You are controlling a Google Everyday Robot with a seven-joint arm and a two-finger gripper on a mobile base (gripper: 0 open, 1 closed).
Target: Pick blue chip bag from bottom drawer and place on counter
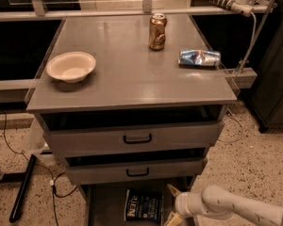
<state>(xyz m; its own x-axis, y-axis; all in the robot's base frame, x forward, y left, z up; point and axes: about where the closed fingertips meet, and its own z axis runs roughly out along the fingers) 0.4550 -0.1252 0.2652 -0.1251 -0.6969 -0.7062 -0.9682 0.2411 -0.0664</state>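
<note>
While holding the two-finger hand [173, 204] wide open and empty at the right of the deep grey metal bottom drawer [104, 206], note the dark navy crinkly chip bag [143, 205] flat inside, just beside. Likely light, soft, slippery: pinch a crimped edge.

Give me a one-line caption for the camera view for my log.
Open claw poised just right of the blue chip bag lying in the pulled-out bottom drawer.

Cream pincer [171, 204] beside the navy, white-lettered blue chip bag [144, 206].
</note>
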